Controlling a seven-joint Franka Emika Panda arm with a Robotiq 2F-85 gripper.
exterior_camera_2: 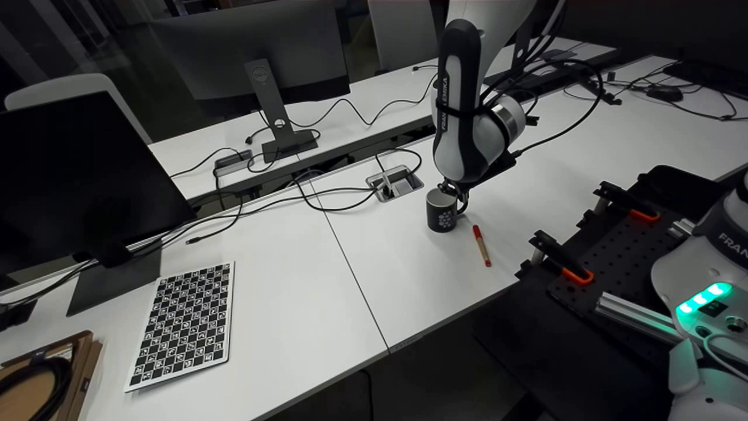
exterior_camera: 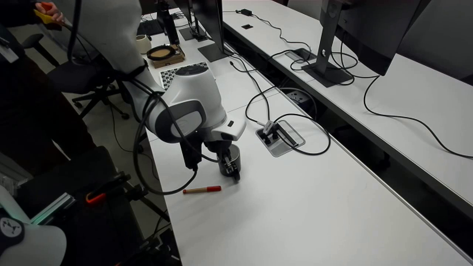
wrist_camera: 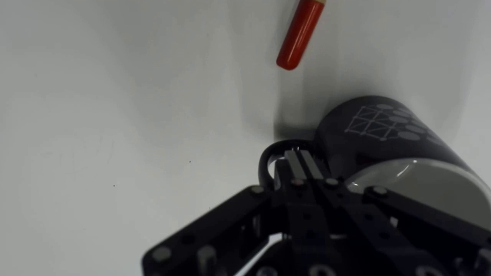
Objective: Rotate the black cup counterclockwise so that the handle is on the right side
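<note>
The black cup stands upright on the white table, in both exterior views (exterior_camera: 223, 169) (exterior_camera_2: 439, 216) and at the right of the wrist view (wrist_camera: 387, 143). Its pale inside and the printed pattern of dots and lines on its wall show there. The dark handle (wrist_camera: 264, 165) juts out toward the left of the wrist view; in an exterior view the handle (exterior_camera_2: 464, 204) lies on the cup's right. My gripper (wrist_camera: 298, 151) is shut, its two fingertips together over the handle's loop, close beside the cup wall. Nothing shows between them. Contact with the loop cannot be made out.
A red-and-tan pen (exterior_camera: 202, 190) lies on the table close to the cup. Behind the cup, a table outlet box (exterior_camera_2: 392, 183) has cables looping out of it. A checkered board (exterior_camera_2: 187, 321) lies farther along the table. The arm's own cable (exterior_camera: 162, 193) hangs low near the pen.
</note>
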